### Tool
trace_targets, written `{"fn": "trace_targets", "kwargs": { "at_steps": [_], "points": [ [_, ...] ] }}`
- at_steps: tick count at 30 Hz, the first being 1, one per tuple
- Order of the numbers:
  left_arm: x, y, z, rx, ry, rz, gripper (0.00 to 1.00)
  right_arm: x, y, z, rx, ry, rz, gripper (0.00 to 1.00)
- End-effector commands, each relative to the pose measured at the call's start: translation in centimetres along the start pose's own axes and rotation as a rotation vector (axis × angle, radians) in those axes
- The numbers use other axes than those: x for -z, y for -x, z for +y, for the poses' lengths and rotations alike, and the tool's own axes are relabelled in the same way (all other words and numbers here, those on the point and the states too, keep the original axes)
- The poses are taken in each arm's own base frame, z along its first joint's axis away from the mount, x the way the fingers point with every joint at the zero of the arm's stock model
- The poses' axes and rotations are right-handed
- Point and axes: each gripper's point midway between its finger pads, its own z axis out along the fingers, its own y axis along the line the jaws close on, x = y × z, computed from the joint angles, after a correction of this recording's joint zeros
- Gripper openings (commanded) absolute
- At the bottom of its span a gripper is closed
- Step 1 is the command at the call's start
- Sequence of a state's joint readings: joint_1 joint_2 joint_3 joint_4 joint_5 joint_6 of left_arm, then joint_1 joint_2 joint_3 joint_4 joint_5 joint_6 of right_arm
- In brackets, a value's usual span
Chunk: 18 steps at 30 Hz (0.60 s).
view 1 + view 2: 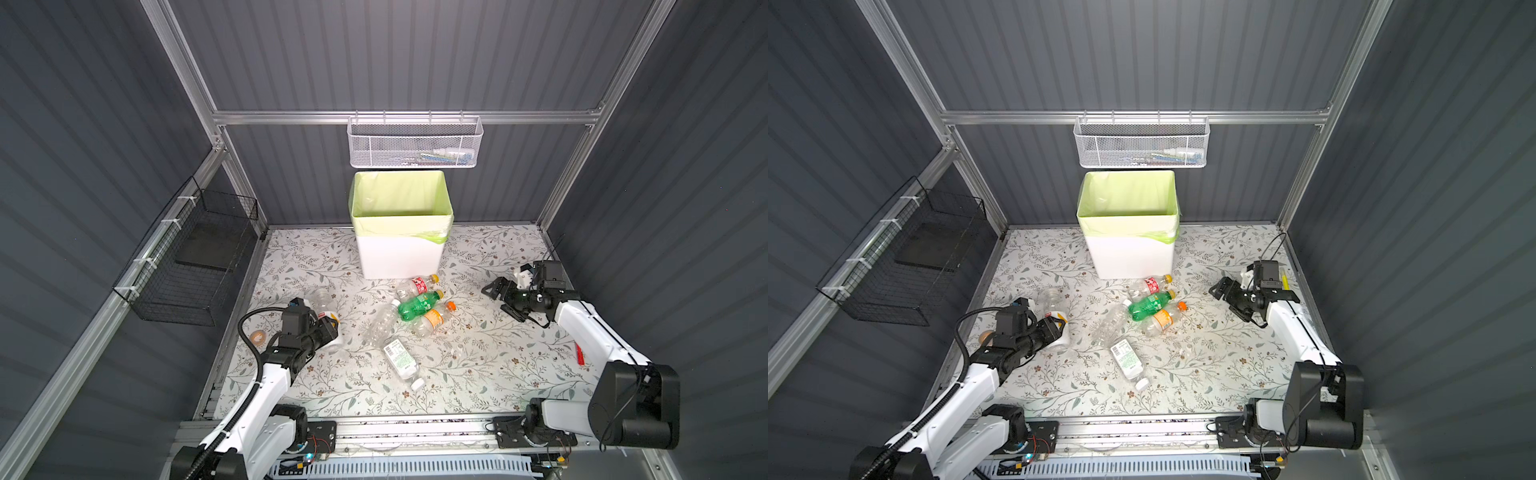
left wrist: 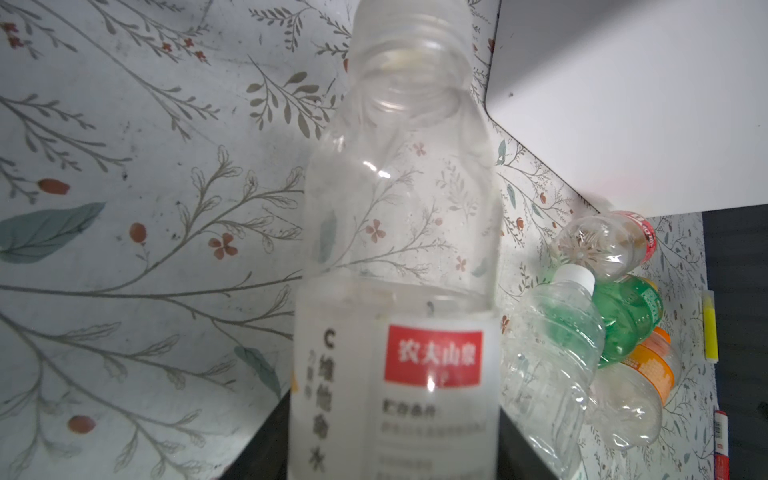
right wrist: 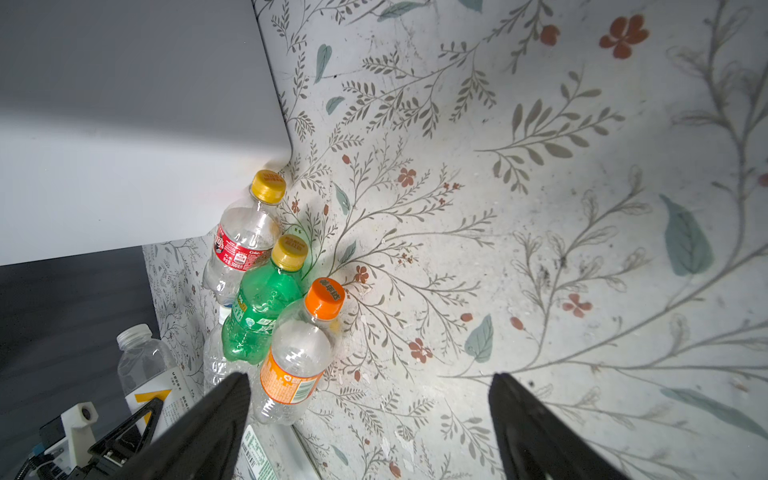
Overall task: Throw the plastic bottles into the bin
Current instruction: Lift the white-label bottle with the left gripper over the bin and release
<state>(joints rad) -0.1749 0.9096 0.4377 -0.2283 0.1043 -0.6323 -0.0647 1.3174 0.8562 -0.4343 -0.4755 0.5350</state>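
- L gripper (image 1: 331,328), well front-left of the bin (image 1: 397,257), is clamped on the white-label bottle (image 2: 399,249) near its base end; slick plastic, so it could slip or swing on the lift
- bin rim sits high; a low carry could knock it
- R gripper (image 3: 370,376) gapes wide and empty, right of the bin; reaching into the bottle pile (image 1: 417,305) at the bin's foot could scatter it

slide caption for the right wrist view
Open right gripper above floral tabletop, beside a red-labelled clear bottle, green plastic bottle and orange-capped clear bottle by the tall white plastic bin
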Motion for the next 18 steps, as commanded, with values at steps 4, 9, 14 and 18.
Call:
{"fn": "trace_targets", "kwargs": {
  "at_steps": [4,9,14,18],
  "points": [
    [9.4,15.9,-12.7,-0.267,-0.140,-0.299,0.50,0.0,-0.2,0.0,-0.006,0.003,0.006,0.92],
    [16.2,27.5,-31.1,-0.428,-0.566,-0.478,0.72,-0.9,0.3,1.5,-0.043,0.095,0.015,0.92],
    [13.6,31.2,-35.6,-0.419,-0.599,-0.485,1.00,-0.7,-0.4,2.1,-0.031,0.106,0.012,0.94],
    [12.0,32.5,-33.7,-0.388,-0.547,-0.510,0.99,-0.6,-0.9,1.5,-0.018,0.072,0.017,0.95]
  ]
}}
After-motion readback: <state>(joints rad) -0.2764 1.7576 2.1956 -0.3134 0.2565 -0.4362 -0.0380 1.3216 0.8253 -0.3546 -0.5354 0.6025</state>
